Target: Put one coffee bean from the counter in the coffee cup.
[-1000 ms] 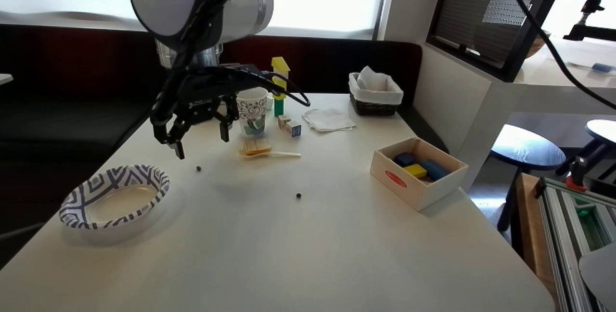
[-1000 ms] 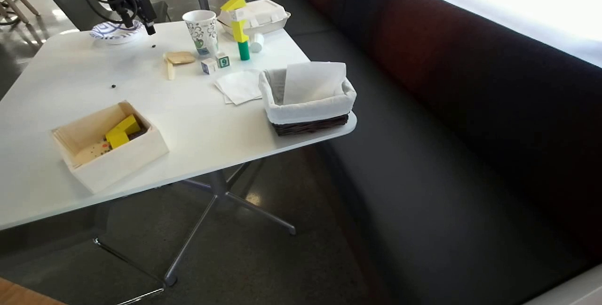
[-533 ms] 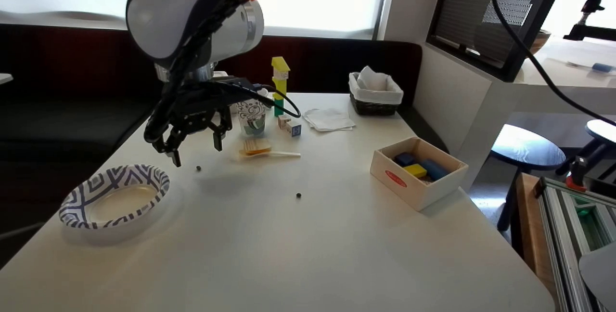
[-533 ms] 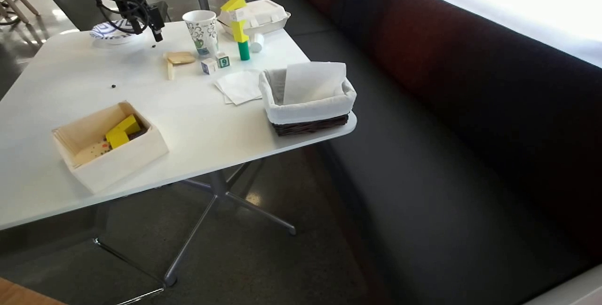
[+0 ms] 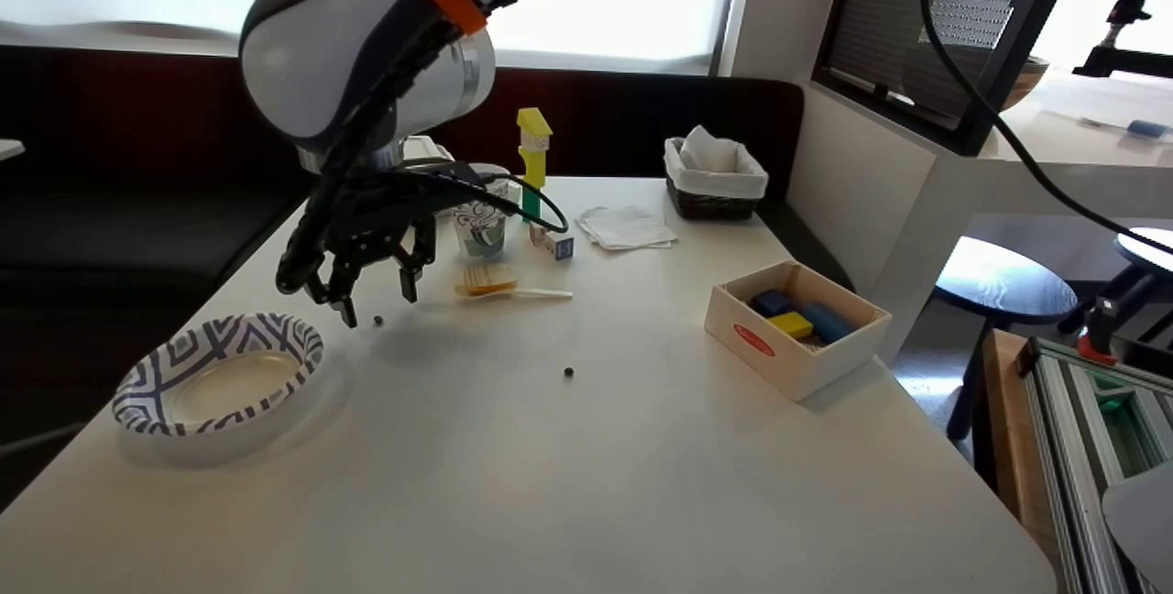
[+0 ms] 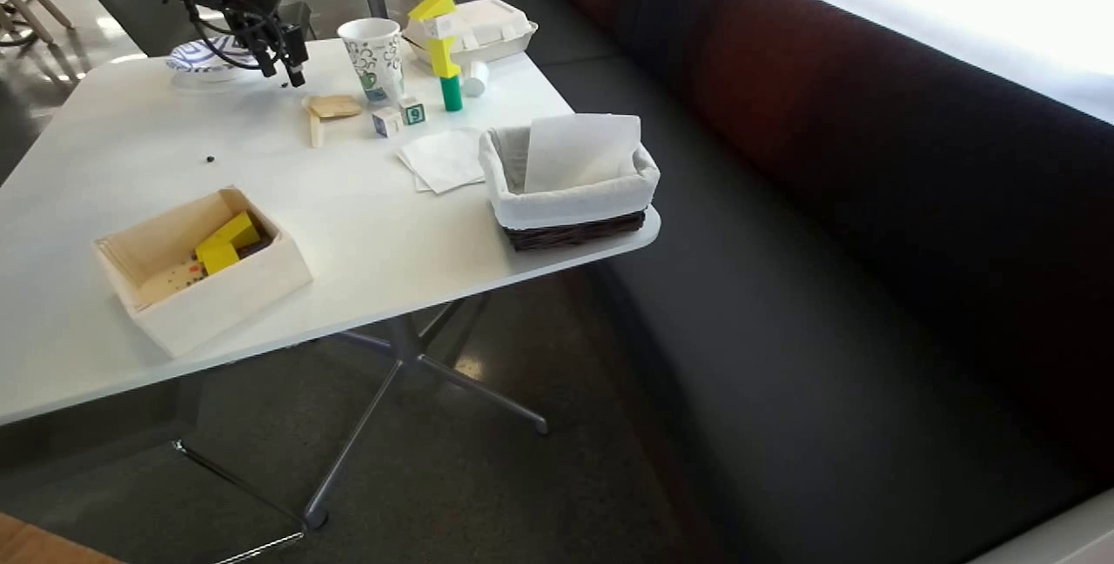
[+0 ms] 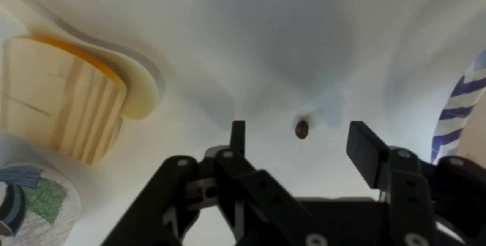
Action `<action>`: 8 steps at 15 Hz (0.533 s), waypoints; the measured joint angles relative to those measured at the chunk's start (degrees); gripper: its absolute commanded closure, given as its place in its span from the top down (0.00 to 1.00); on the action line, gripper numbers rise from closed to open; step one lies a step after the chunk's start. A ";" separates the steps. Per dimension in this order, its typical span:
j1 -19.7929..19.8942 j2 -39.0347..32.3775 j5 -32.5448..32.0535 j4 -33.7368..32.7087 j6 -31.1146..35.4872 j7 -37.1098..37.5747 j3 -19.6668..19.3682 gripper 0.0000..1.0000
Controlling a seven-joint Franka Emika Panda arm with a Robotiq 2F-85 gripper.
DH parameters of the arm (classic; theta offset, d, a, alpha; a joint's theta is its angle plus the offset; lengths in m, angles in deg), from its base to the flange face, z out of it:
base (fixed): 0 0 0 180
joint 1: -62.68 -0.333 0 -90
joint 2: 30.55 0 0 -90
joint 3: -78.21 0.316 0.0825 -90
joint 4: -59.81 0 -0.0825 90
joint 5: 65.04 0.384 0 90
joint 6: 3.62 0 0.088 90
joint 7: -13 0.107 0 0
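A dark brown coffee bean (image 5: 378, 321) lies on the white counter (image 5: 641, 484). In the wrist view the bean (image 7: 302, 129) shows between the two open fingers, touching neither. My gripper (image 5: 379, 308) is open, empty and pointed down just above this bean; it also shows in an exterior view (image 6: 283, 77). A second coffee bean (image 5: 568, 372) lies nearer the counter's middle, also seen in an exterior view (image 6: 210, 159). The white printed coffee cup (image 6: 372, 59) stands upright beside the gripper. In an exterior view the arm's cable partly covers the cup (image 5: 480, 232); its lower part shows in the wrist view (image 7: 45, 208).
A blue-and-white bowl (image 5: 156, 392) stands close beside the gripper. A pale spoon (image 5: 541, 294) with a wooden piece (image 7: 57, 98) lies on the cup side. Letter blocks (image 6: 387, 121), a block tower (image 6: 444, 59), napkins (image 5: 626, 228), a lined basket (image 6: 566, 211) and a wooden box (image 5: 751, 356) stand farther off.
The gripper has moved down toward the counter and, in an exterior view, to the right, so it is now over the bean. It has stayed open. The beans and cup have not moved.
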 measured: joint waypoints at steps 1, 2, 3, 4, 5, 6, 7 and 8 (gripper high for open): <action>-0.24 -0.13 0.00 -0.20 -0.72 0.03 -0.20 0.71; -0.48 -0.24 0.00 -0.46 -1.62 0.08 -0.37 0.72; -0.76 -0.30 0.00 -0.73 -2.71 0.20 -0.57 0.72; -1.08 -0.33 -0.02 -1.02 -3.87 0.30 -0.79 0.64; -1.38 -0.34 -0.02 -1.26 -4.81 0.33 -0.97 0.64; -1.56 -0.34 -0.02 -1.47 -5.30 0.33 -1.00 0.62; -1.68 -0.38 -0.02 -1.65 -5.39 0.33 -0.99 0.60; -1.75 -0.46 -0.02 -1.88 -5.39 0.33 -0.99 0.60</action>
